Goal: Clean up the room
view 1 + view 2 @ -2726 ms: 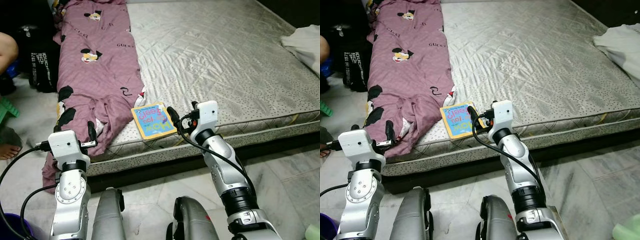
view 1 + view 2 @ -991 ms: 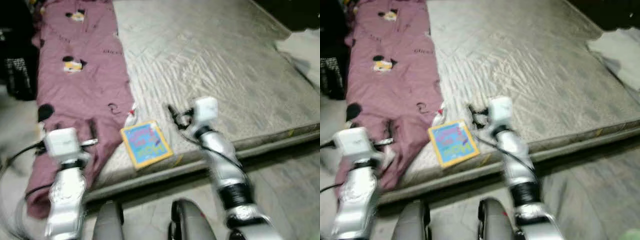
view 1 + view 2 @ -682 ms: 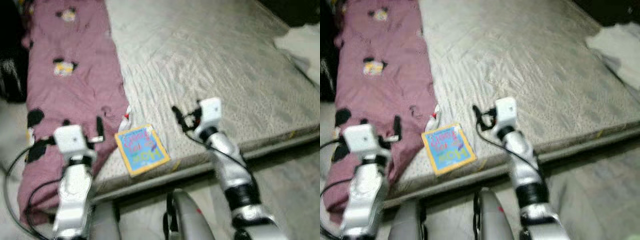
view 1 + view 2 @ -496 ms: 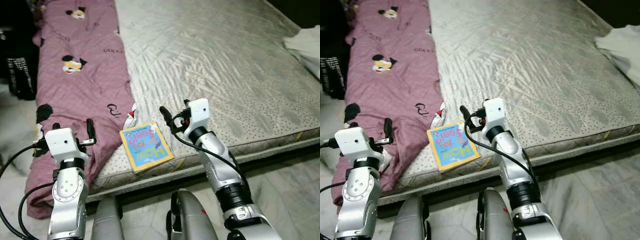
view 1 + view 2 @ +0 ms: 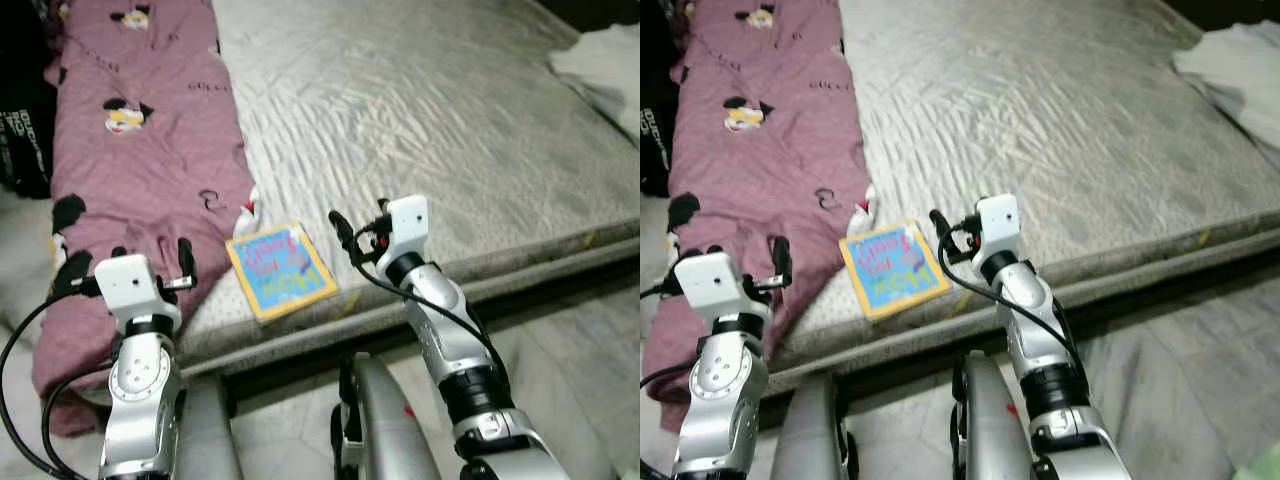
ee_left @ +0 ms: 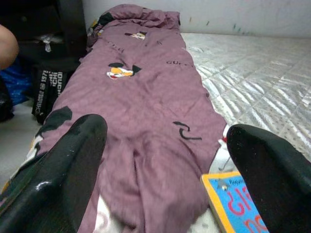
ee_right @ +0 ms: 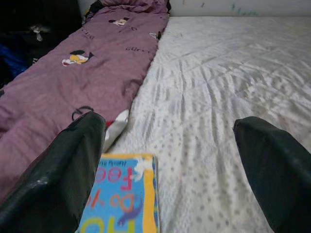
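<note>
A thin blue book with a yellow border [image 5: 280,270] lies flat near the front edge of the grey quilted mattress [image 5: 450,120], just right of a purple cartoon-print blanket [image 5: 140,150]. My right gripper [image 5: 360,218] hovers open just right of the book, apart from it; in the right wrist view its fingers [image 7: 68,160] spread wide, with the book [image 7: 121,199] low between them. My left gripper [image 5: 150,250] is open over the blanket's front end, left of the book. In the left wrist view the book's corner [image 6: 233,204] lies by one finger [image 6: 267,165].
A white cloth [image 5: 600,60] lies at the mattress's far right. A black bag [image 5: 20,120] stands on the floor left of the blanket, and part of a person [image 6: 7,46] is near it. Marble floor [image 5: 580,340] runs along the mattress front.
The view blurred and shifted as I moved, so the book now sits a little left in the picture. The book has kept its place on the mattress. Both grippers stay open.
</note>
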### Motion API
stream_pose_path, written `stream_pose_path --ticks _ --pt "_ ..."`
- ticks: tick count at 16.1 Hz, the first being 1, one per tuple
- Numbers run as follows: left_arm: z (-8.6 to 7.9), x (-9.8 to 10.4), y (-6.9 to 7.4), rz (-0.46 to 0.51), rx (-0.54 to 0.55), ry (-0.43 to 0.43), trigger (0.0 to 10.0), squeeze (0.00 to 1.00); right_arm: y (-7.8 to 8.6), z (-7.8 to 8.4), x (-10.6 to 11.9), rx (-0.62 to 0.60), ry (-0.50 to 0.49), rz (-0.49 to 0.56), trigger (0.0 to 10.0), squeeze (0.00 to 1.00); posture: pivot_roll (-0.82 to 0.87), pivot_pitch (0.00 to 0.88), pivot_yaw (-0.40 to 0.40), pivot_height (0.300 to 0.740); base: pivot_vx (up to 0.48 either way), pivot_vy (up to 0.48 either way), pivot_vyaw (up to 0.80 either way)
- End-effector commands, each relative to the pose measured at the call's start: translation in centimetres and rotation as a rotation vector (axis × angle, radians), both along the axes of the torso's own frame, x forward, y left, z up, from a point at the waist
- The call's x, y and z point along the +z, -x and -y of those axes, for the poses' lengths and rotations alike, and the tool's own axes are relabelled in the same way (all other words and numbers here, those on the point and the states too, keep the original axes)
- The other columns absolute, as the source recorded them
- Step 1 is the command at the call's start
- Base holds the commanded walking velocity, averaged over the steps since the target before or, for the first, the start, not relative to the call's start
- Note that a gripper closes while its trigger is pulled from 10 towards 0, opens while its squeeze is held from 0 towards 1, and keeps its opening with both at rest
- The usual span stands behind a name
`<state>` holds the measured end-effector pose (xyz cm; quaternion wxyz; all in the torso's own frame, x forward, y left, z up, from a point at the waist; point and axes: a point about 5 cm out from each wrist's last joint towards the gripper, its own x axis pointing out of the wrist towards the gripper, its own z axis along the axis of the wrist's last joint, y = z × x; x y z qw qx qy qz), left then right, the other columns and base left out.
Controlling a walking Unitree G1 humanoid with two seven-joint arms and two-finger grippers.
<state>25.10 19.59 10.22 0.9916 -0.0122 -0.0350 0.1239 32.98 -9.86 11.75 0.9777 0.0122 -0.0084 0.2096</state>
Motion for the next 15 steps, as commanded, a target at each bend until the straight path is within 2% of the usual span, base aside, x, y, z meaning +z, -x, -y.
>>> stream_pose_path --ticks 1,4,8,11,15 --pt "-0.44 -0.44 0.04 -0.028 0.029 0.004 10.0 0.0 0.09 0.19 -0.13 -0.005 -0.003 -0.01 10.0 0.0 -0.08 0.174 -0.046 0.562 0.0 0.0 0.0" --pt "-1.23 -0.45 -0.24 -0.033 0.068 0.017 10.0 0.0 0.08 0.12 -0.07 -0.005 -0.002 -0.008 10.0 0.0 -0.09 0.178 -0.044 0.562 0.0 0.0 0.0" --pt "-1.34 -0.32 -0.55 -0.029 0.069 0.03 10.0 0.0 0.03 0.11 0.02 -0.005 -0.002 -0.006 10.0 0.0 -0.09 0.176 -0.04 0.562 0.0 0.0 0.0" --pt "-1.29 -0.36 -0.56 -0.031 0.074 0.076 10.0 0.0 0.0 0.27 0.36 -0.028 -0.015 0.006 10.0 0.0 -0.09 0.164 -0.027 0.562 0.0 0.0 0.0" --pt "-1.36 0.02 -0.51 -0.023 0.066 0.064 10.0 0.0 -0.12 -0.15 0.21 0.001 -0.014 0.001 10.0 0.0 -0.06 0.169 -0.049 0.549 0.0 0.0 0.0"
